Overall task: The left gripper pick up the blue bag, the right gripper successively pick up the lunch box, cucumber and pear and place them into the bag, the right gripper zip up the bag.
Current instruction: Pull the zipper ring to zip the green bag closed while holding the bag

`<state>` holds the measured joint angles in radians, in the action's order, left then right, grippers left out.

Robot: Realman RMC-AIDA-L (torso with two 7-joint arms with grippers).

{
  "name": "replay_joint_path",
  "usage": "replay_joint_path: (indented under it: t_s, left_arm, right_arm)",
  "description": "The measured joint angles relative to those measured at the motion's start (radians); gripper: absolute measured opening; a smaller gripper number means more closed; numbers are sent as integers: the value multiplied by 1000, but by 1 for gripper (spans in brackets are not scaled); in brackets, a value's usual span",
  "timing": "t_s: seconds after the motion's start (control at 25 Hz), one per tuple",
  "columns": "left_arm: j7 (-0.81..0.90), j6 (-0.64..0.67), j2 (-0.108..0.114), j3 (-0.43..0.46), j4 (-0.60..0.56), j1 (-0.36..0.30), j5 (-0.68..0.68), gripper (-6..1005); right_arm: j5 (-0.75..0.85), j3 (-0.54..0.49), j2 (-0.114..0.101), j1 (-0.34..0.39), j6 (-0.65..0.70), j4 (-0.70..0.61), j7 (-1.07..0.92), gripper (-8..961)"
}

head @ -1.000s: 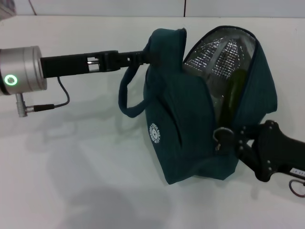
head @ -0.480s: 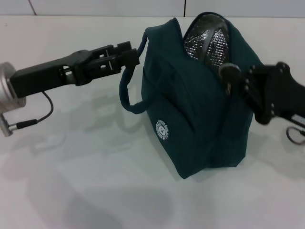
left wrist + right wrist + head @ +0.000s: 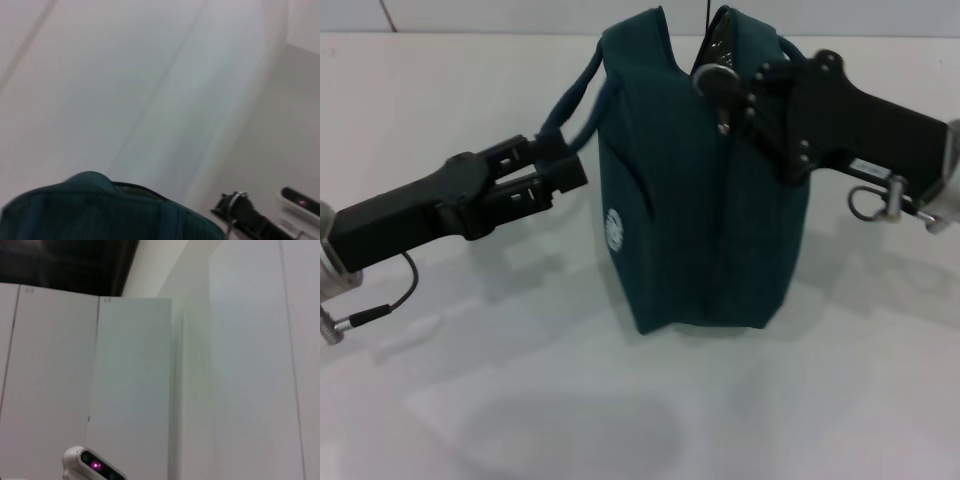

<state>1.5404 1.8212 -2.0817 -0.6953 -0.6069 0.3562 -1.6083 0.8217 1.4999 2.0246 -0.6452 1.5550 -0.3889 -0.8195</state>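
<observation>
The blue bag [image 3: 690, 210] stands upright mid-table, its white logo facing the left arm. It is almost closed, with a sliver of foil lining [image 3: 722, 28] showing at its top. My left gripper [image 3: 560, 170] is open by a loop handle [image 3: 575, 95] beside the bag. My right gripper [image 3: 725, 88] is at the bag's top, shut on the ring zipper pull. The lunch box, cucumber and pear are hidden. The bag's top [image 3: 100, 210] and the right gripper [image 3: 235, 206] also show in the left wrist view.
The white table [image 3: 520, 400] surrounds the bag. A cable [image 3: 380, 305] hangs under the left wrist, and a wire loop [image 3: 870, 203] under the right one. The right wrist view shows only pale wall panels, a dark area above them and a white device [image 3: 90, 465] with a pink light.
The bag has gone from tilted and gaping to upright and almost closed. My right gripper has drawn the zipper pull up to the bag's top. My left gripper has opened by the handle.
</observation>
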Motion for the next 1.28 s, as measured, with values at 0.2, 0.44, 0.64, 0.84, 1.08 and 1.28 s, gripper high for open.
replay_joint_path:
  t_s: [0.2,0.44,0.64,0.84,1.08,1.28]
  left_arm:
    - [-120,-57,0,34,60,-14,2,808]
    - [-268,-120,-5,27,143,11,1,802]
    - [-321,-133,-5,23,196,54,-7,796]
    - [-335,-153,-8,22,221,85,-10,791]
    - [-339,-169,-9,22,235,100,-2,784]
    - [-341,-205,-11,14,242,106,-2,779]
  right_arm:
    - [-5,20,4,-45,-51,-10,-2,9]
    - [-9,22,4,-60,-76,-14,-2,8]
    - [-10,22,3,-60,-101,-22,-2,8]
    - [-10,22,3,-64,-114,-24,-1,8]
    - [-10,23,3,-70,-129,-24,1,8]
    - [-10,23,3,-71,-129,-24,2,9]
